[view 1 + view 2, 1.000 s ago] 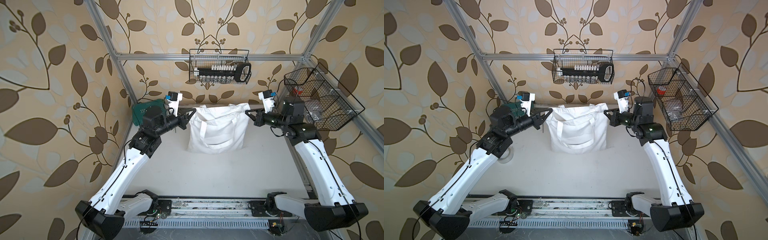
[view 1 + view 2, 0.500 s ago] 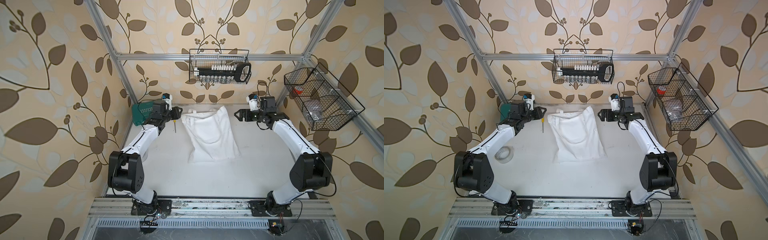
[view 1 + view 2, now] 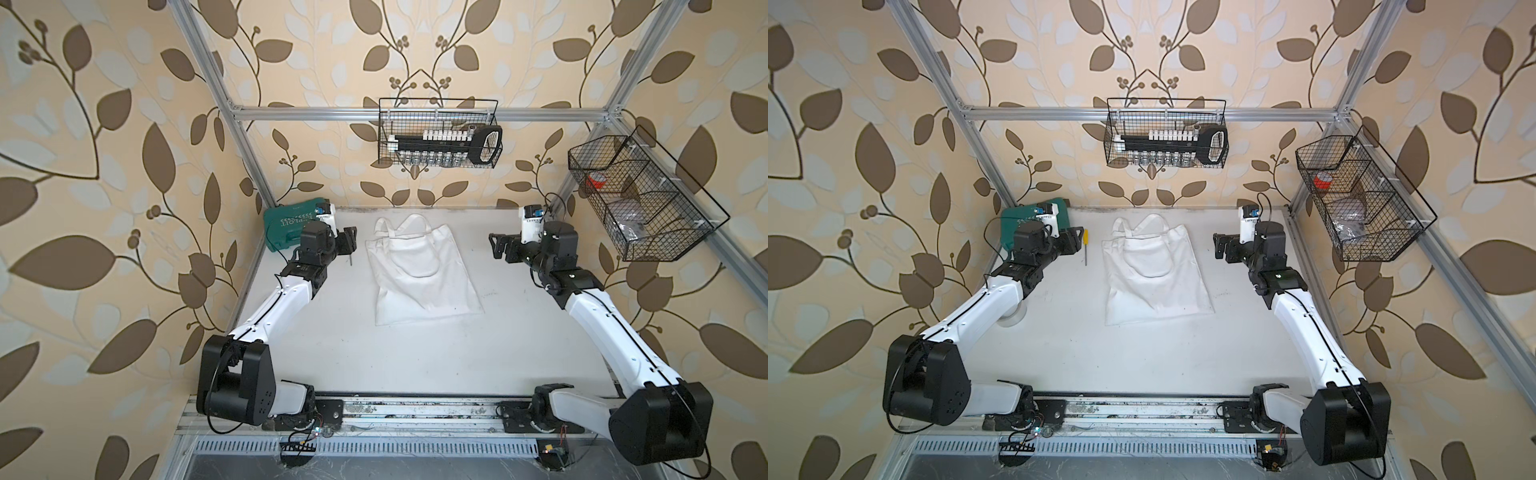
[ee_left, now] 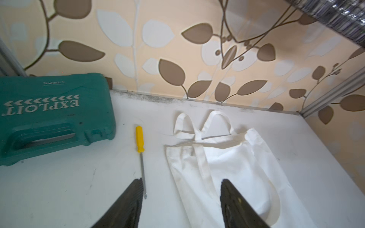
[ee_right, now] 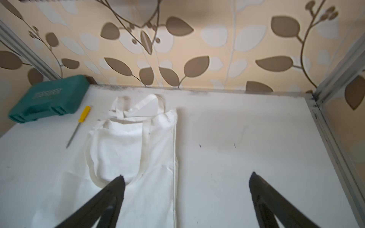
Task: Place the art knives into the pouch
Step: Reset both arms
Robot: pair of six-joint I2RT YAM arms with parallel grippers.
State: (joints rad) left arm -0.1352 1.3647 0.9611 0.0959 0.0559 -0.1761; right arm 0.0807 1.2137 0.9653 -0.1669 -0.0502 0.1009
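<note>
Pouch (image 3: 419,270) lies flat on the table (image 3: 415,357) near the back wall, plain white face up, with one handle loop folded back over that face. The left gripper (image 4: 180,183) is positioned beside the pouch's left edge, jaws apart and empty. The right gripper (image 5: 185,177) stands off the opposite side, jaws spread wide, also empty. A yellow-handled screwdriver (image 3: 1085,243) lies between the pouch and a green case (image 4: 55,118), touching neither.
</note>
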